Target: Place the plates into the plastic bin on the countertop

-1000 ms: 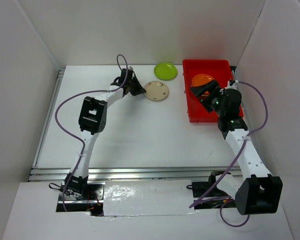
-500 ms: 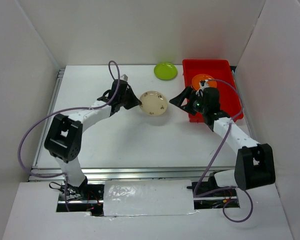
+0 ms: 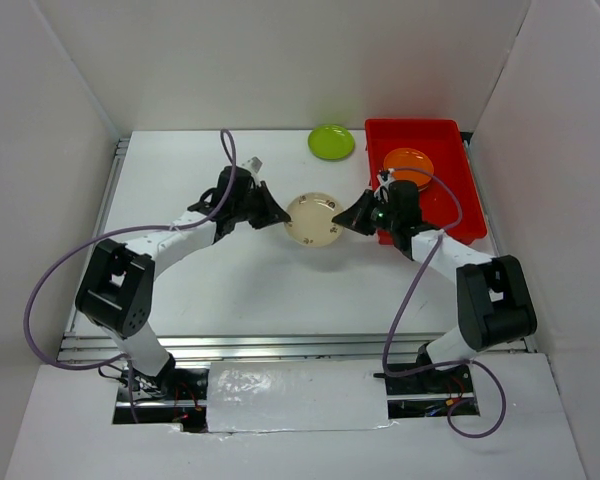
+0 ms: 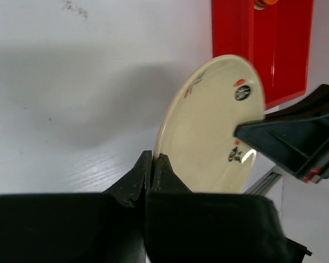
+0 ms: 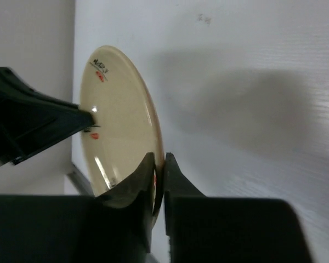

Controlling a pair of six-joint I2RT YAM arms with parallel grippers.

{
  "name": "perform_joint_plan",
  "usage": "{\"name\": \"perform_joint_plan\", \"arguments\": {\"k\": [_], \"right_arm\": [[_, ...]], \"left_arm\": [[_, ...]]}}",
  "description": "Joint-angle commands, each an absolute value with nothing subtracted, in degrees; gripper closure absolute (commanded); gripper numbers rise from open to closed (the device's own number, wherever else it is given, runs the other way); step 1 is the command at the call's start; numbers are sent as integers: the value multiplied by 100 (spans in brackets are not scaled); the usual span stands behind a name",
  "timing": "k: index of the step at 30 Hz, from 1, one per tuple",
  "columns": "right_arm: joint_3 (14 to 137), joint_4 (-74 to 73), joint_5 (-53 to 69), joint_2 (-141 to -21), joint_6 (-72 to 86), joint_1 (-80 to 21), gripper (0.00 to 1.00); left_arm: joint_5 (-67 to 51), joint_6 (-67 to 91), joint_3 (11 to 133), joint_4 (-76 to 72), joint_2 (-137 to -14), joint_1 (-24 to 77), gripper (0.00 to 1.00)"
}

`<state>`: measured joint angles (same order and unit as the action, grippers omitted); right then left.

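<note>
A cream plate (image 3: pixel 313 219) with small red and black marks hangs above the countertop (image 3: pixel 230 290), left of the red plastic bin (image 3: pixel 450 195). My left gripper (image 3: pixel 280 216) is shut on its left rim and my right gripper (image 3: pixel 348 218) is shut on its right rim. In the left wrist view the cream plate (image 4: pixel 214 126) stands tilted out of my left gripper (image 4: pixel 153 160), the right gripper's finger (image 4: pixel 290 137) on its far edge. The right wrist view shows the cream plate (image 5: pixel 123 115) pinched in my right gripper (image 5: pixel 160 163). An orange plate (image 3: pixel 409 165) lies in the bin.
A lime green plate (image 3: pixel 331 141) lies on the countertop at the back, just left of the bin's far corner. White walls close in the left, back and right sides. A metal rail (image 3: pixel 280 346) runs along the near edge. Purple cables loop off both arms.
The left gripper carried the cream plate upward and nearer. The right gripper came left out of the bin to the plate's right rim and shut on it.
</note>
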<state>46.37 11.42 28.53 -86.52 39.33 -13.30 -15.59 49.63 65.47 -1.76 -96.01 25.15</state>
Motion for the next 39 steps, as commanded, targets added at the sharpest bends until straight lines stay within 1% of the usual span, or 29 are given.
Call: {"name": "perform_joint_plan", "arguments": {"k": [1,2,3,4,5,6,7,9,10,12,14,15,16,17,21,23,27,29,30,32,33,34,36,37,39], "right_arm": [[4605,1688,2892,-8569,4052,-1406,100],[4649,1592,2726,-8535,4095,-1415,100],[4649,1556,2568,-8456,4157,-1380,100],[4658,1495,2305,-8403,4279,-1336,100],[4658,1425,1911,-8359,4689,-1292,100],[4667,1198,1498,-8297,4911,-1170,100],[4693,1117,798,-8297,5157,-873,100],[4886,968,231,-8541,5720,-503,100],[5261,836,-120,-8717,5896,-179,100],[5710,678,-114,-9339,6090,147,100],[6448,346,-403,-9736,6021,316,100],[6730,204,-517,-10130,6003,343,100],[7176,133,-527,-10308,5951,386,100],[7355,80,-423,-10466,5889,482,100],[7821,114,-325,-11082,5880,703,100],[8147,-121,-369,-11398,5889,764,100],[8340,-132,-281,-11637,5880,896,100],[8253,-27,-351,-11576,5889,914,98],[8166,148,-317,-11532,5880,931,94],[8148,228,-273,-11383,5801,958,50],[8174,168,-307,-11321,5757,941,13],[8156,63,-342,-11216,5739,940,0],[7825,70,-378,-10742,5678,914,0],[7622,157,-474,-10253,5652,844,0],[7147,141,-842,-9749,5616,774,0]], "left_arm": [[-1854,4992,6574,-606,-9387,2523,100],[-1820,4983,6592,-580,-9378,2522,68],[-1680,4992,6635,-441,-9387,2522,22],[-1479,4992,6679,-265,-9378,2540,1],[-1242,4975,6828,-72,-9343,2566,1],[-595,4940,6907,443,-9308,2610,1],[-284,4948,7039,648,-9282,2671,1],[191,5036,7014,861,-9124,2698,1],[228,5045,6892,844,-8975,2716,1],[255,5028,6768,765,-8860,2707,1],[298,4958,6697,791,-8789,2725,1],[342,4931,6697,835,-8798,2733,1],[351,4878,6715,870,-8824,2742,1],[360,4808,6715,896,-8850,2742,1],[220,4659,6776,905,-9078,2751,1],[123,4579,6811,923,-9280,2760,1],[53,4474,6768,800,-9509,2786,1],[44,4430,6741,730,-9589,2786,1],[-60,4404,6750,686,-9632,2795,1],[-88,4386,6759,668,-9720,2821,1],[-88,4377,6733,590,-9773,2847,1],[-79,4377,6724,537,-9800,2865,1],[-44,4421,6767,423,-9939,2839,1],[-61,4438,6802,352,-10001,2830,1],[-132,4482,6952,212,-10211,2804,1]]}}
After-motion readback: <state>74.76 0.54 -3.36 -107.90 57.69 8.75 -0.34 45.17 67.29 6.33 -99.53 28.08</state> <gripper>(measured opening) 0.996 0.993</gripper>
